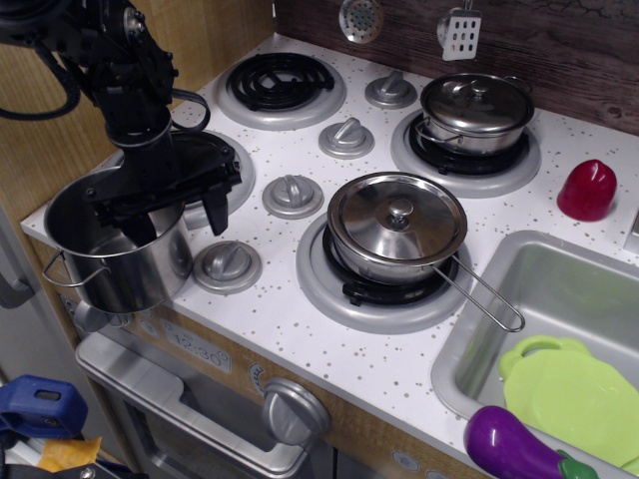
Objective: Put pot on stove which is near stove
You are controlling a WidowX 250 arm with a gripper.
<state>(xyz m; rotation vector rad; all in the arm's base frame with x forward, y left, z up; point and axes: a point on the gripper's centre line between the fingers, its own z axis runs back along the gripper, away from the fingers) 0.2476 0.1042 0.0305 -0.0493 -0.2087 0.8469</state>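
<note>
The tall, lidless steel pot (112,261) stands at the counter's front left corner, with a wire loop handle at its front. My black gripper (176,218) is open and hangs low over the pot's right rim. One finger (136,226) reaches inside the pot; the other (216,212) is outside its right wall. The near spiral-coil stove (228,160) lies just behind the pot and is mostly hidden by the gripper. A second, alike stove (280,84) sits farther back.
A lidded long-handled saucepan (397,226) sits on the front grate burner and a lidded steel pot (476,106) on the back one. Grey knobs (229,264) lie between the burners. A sink (559,289) at the right holds a green plate (574,391), and an eggplant (514,449) lies on its front edge.
</note>
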